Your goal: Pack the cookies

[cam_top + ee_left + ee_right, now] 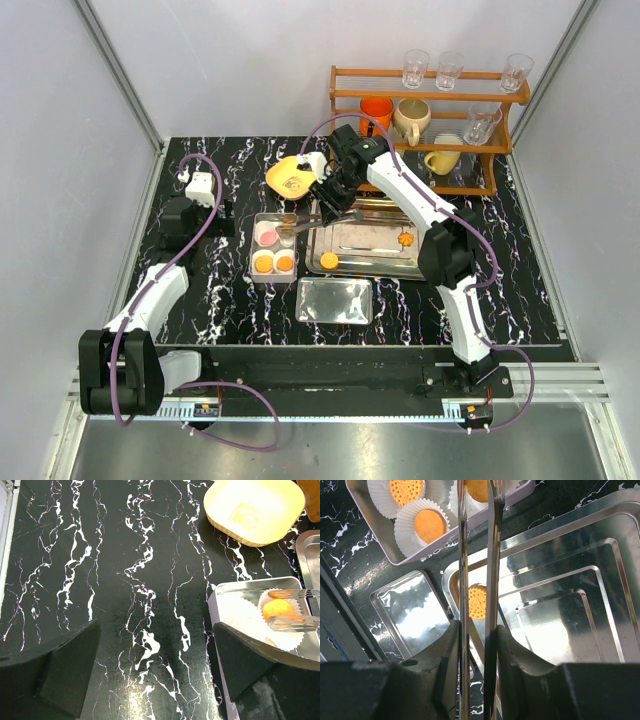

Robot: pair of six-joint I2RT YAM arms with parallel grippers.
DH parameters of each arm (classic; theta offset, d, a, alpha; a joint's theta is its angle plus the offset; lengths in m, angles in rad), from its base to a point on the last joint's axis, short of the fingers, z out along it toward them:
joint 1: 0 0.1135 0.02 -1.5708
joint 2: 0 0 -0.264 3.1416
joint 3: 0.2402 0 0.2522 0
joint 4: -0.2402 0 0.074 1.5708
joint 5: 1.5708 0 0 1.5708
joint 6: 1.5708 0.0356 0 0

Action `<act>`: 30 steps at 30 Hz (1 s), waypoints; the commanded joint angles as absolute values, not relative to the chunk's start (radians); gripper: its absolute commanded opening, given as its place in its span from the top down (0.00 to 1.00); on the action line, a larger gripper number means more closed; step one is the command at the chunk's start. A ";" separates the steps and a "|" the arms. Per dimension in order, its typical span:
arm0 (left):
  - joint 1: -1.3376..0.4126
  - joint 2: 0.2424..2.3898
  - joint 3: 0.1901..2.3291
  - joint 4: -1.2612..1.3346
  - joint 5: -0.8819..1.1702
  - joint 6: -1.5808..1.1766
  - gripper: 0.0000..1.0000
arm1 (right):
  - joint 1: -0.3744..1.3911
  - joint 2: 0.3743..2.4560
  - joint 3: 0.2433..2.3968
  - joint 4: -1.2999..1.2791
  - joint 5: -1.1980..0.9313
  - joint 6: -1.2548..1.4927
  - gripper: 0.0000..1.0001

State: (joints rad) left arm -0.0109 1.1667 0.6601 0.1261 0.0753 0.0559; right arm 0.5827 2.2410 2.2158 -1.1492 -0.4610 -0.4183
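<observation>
My right gripper (335, 196) is shut on metal tongs (308, 223) that reach left into the white box (252, 252). In the left wrist view the tong tips (295, 594) straddle an orange cookie (278, 609) that sits in a paper cup. The box also holds a pink cookie (266, 235) and two orange cookies (264, 264) (285, 263) in cups. Two more orange cookies (329, 260) (405, 238) lie on the metal tray (372, 262). In the right wrist view the gripper (476, 630) clamps the tongs (492, 570). My left gripper (157, 665) is open and empty over the table, left of the box.
A flat metal lid (335, 300) lies in front of the tray. A yellow bowl (290, 177) sits behind the box. A wooden rack (430, 100) with cups and glasses stands at the back right. The white thing at the back left is part of my left arm.
</observation>
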 commanded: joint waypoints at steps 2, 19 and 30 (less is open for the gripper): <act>-0.005 1.160 0.660 0.192 0.069 0.069 0.01 | 0.592 2.229 2.227 -1.146 -0.446 -0.423 0.63; -0.005 1.154 0.660 0.189 0.074 0.069 0.01 | 0.595 2.221 2.235 -1.167 -0.428 -0.429 0.52; -0.005 1.154 0.660 0.189 0.074 0.067 0.01 | 0.597 2.186 2.211 -1.149 -0.434 -0.420 0.52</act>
